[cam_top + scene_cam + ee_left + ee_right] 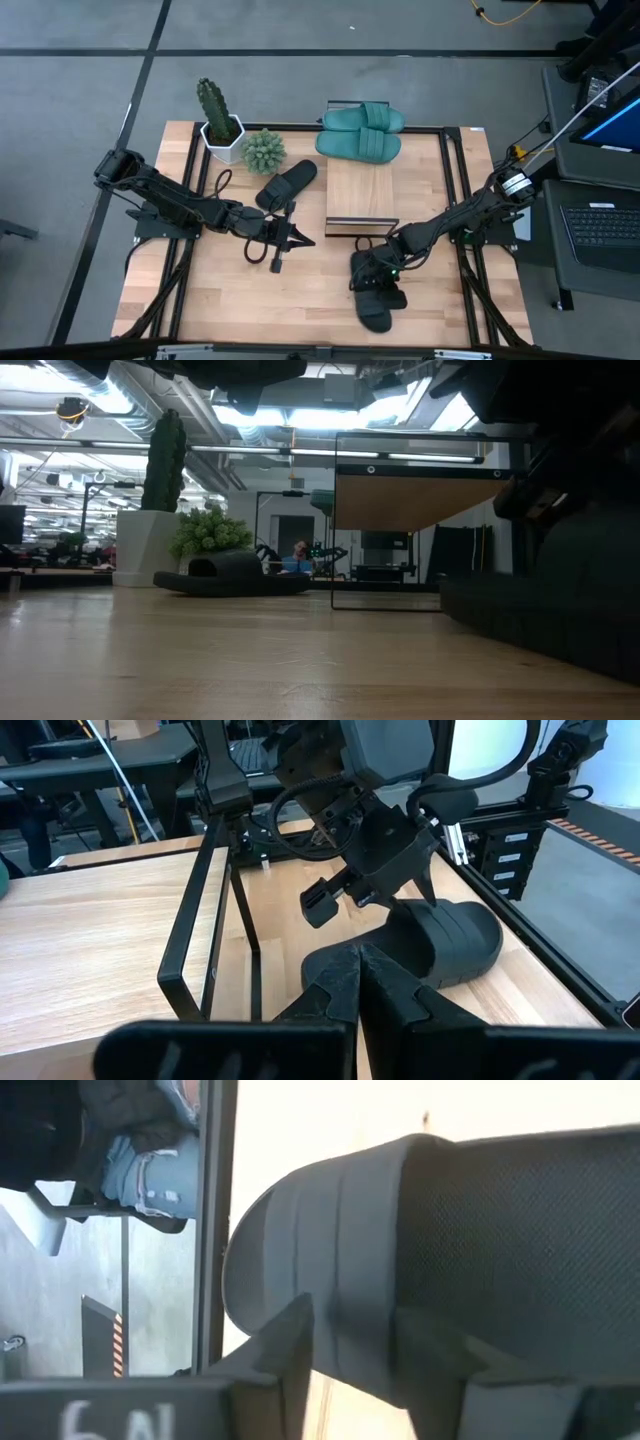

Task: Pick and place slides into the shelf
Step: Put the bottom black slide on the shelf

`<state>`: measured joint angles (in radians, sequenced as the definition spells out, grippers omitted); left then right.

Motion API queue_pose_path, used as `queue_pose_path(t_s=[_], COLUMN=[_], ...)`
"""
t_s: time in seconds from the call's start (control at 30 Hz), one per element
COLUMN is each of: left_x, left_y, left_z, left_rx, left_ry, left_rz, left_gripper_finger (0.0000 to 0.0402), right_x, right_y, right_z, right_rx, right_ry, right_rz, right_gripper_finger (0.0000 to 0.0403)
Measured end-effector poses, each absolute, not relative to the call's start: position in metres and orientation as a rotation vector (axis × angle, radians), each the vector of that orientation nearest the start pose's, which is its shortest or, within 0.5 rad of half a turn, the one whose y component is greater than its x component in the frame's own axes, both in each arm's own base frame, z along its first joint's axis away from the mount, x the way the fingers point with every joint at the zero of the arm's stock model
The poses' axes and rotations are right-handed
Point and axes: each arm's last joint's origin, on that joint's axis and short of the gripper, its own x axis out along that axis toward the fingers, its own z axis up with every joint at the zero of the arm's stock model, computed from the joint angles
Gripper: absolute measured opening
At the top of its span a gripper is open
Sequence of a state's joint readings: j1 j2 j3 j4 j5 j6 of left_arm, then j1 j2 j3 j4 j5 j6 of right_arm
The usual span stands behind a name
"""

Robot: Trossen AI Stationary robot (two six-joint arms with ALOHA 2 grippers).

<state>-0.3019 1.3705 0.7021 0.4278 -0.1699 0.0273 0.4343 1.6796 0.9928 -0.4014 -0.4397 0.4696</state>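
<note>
Two teal slides (362, 132), two black slides (286, 183), one shelf (360, 190), two plants (220, 118).

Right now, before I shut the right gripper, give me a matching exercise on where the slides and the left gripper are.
1. teal slides
2. far black slide
3. near black slide
4. left gripper

A. under the right gripper
B. fingers shut, empty, mid-table
C. side by side at the far end of the shelf
D. lying free beside the succulent

Pairs: 1-C, 2-D, 3-A, 4-B
</note>
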Motion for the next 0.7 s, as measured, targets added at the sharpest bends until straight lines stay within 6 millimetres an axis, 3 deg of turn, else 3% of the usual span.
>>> queue_pose_path(t_s=[0.3,0.7], left_x=[0.279,0.272], left_y=[-0.082,-0.104], left_z=[0.235,0.238], left_rx=[0.062,0.073], left_ry=[0.233,0.197], left_rz=[-0.134,-0.214], left_gripper_finger=[0.0,0.0], right_x=[0.29,0.301], right_y=[0.148,0.154], right_z=[0.177,0.184], right_rx=[0.446,0.519], right_ry=[1.23,1.064], right_rz=[0.506,0.333], right_gripper_finger=[0.0015,0.0009])
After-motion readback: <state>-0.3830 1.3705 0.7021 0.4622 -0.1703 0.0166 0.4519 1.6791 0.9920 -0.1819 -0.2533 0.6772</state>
